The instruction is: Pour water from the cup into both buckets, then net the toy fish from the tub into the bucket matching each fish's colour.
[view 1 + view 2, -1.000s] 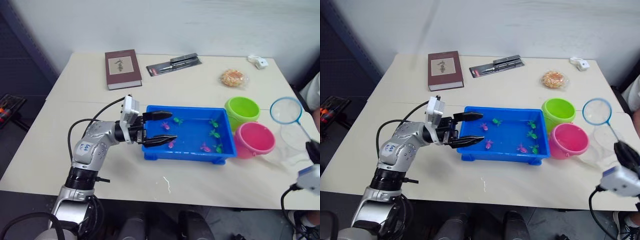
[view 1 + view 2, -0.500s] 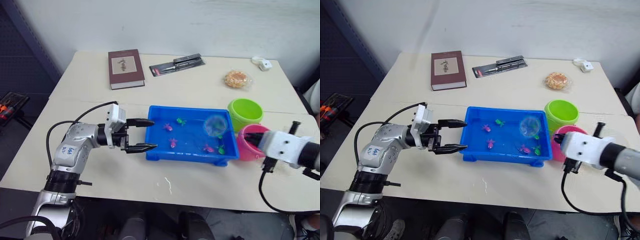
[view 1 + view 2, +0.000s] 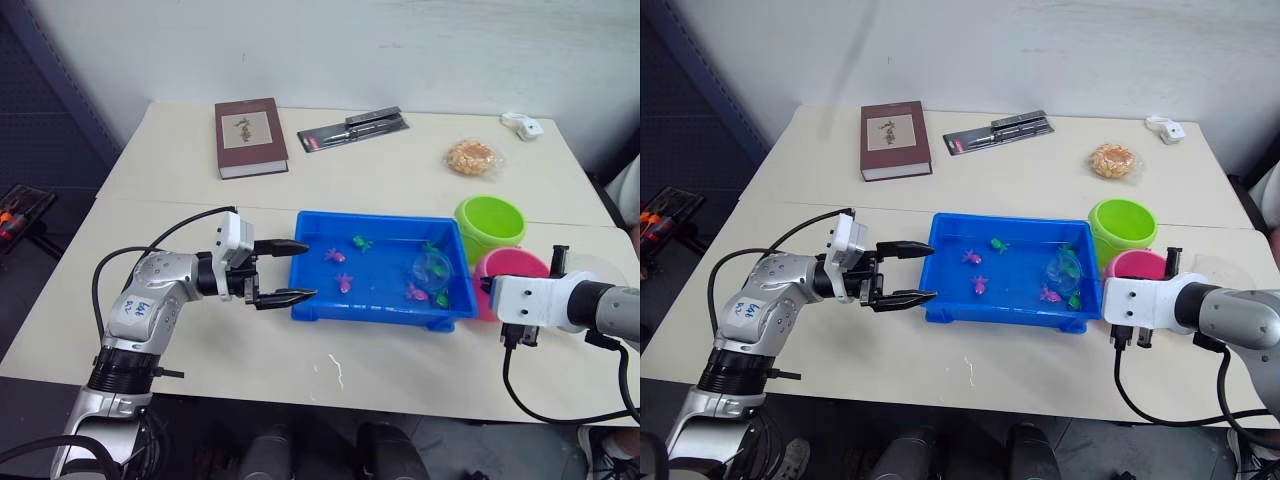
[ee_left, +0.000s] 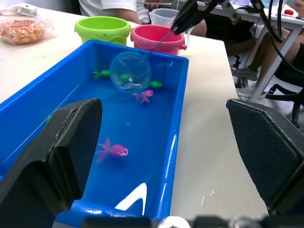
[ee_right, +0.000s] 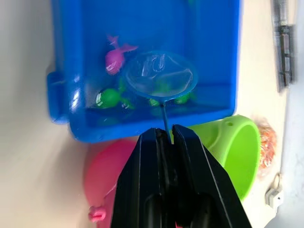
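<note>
Presently my right gripper [image 5: 165, 137] is clenched on the net [image 5: 161, 76] handle, with the hoop down inside the tub [image 3: 310, 300] at its right end, over green and pink fish [image 3: 344, 283]. My left gripper [image 3: 285, 271] hangs released, fingers spread wide, just beside the tub's left wall. Green bucket [image 3: 489, 224] and pink bucket [image 3: 515, 266] stand touching the tub's right end. The cup [image 4: 164, 17] sits beyond the pink bucket.
</note>
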You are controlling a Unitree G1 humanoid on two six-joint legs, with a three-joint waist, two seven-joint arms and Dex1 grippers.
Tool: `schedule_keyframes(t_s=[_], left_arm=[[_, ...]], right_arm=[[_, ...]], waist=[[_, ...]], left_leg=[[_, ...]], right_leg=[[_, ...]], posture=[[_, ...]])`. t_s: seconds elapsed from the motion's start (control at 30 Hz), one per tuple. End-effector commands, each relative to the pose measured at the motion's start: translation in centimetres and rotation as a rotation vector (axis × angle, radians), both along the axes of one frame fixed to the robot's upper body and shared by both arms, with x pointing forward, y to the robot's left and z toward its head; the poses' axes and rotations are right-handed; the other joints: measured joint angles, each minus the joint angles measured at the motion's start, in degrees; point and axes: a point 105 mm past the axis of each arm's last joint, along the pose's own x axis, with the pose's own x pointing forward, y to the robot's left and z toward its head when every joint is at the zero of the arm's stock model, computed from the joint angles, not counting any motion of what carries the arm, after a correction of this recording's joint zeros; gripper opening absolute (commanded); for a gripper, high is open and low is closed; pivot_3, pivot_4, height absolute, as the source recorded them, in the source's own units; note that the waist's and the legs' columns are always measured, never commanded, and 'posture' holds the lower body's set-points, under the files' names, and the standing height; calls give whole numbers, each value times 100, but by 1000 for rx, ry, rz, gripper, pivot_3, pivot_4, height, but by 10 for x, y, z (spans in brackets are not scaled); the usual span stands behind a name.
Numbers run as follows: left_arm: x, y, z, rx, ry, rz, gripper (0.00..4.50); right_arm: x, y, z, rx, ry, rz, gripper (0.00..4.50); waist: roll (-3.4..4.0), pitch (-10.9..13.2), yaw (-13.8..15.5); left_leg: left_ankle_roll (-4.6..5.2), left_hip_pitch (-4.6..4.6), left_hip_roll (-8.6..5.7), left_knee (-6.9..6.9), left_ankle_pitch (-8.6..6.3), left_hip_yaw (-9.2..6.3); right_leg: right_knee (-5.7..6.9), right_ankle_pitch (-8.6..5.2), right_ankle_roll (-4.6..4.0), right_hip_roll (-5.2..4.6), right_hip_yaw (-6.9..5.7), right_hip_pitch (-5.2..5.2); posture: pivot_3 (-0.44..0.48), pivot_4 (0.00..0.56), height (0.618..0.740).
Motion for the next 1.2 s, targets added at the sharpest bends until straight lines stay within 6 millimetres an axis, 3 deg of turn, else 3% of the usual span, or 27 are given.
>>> schedule_keyframes(t_s=[0.03, 0.1, 0.37, 0.57, 0.73, 0.77, 0.83, 1.0, 1.2], left_arm=[[-4, -2, 9, -19, -40, -8, 4488], [-5, -1, 8, -22, -40, -6, 4488], [-6, 0, 9, -24, -43, 0, 4488], [-7, 2, 9, -21, -43, 10, 4488], [-7, 4, 7, -19, -42, 12, 4488], [-7, 4, 8, -20, -42, 9, 4488], [-6, 3, 12, -32, -45, 5, 4488], [-3, 0, 21, -59, -59, -6, 4488], [-5, -14, 33, -105, -63, -61, 4488]], right_arm=[[0, -7, 2, -46, 12, -21, 0], [-1, -9, -3, -56, 49, -26, 0], [-1, 15, -10, 80, 121, -5, 0], [12, 13, 7, 343, 108, -145, 0], [9, 6, 18, 514, 121, -212, 0], [6, 5, 24, 622, 126, -221, 0], [-1, 0, 36, 761, 87, -210, 0], [-23, -17, 46, 851, 0, -212, 0], [-47, -72, 50, 808, -198, -379, 0]], waist=[[0, 0, 4], [0, 0, 5], [0, 0, 0], [0, 0, -1], [0, 0, 11], [0, 0, 13], [-1, 1, 22], [0, 0, 24], [-1, 0, 18]], left_leg=[[0, 0, 0, 0, 0, 0], [0, 0, -1, 0, 0, 0], [-2, 0, 0, 1, 1, -3], [-4, 0, 2, 2, 2, -5], [-4, -1, 0, 1, 2, -6], [-4, -1, 0, 1, 2, -7], [-4, -3, 0, 1, 2, -12], [-4, -5, -2, 1, 2, -14], [-3, 0, -4, 0, 2, -6]], right_leg=[[0, 0, 0, 0, 0, 0], [0, 0, 0, -1, -1, 1], [-1, 0, 0, -1, -4, 2], [1, 0, 0, 0, -7, 1], [0, 0, 0, -2, -8, 2], [0, 0, 0, -2, -9, 2], [-1, 0, 0, -2, -13, 3], [-1, 0, 0, -3, -15, 4], [6, 0, 1, -2, -8, 5]], posture=[[0, 150, 738], [0, 150, 738], [0, 150, 738], [0, 150, 738], [0, 150, 738], [0, 150, 738], [0, 150, 738], [0, 150, 738], [0, 150, 738]])
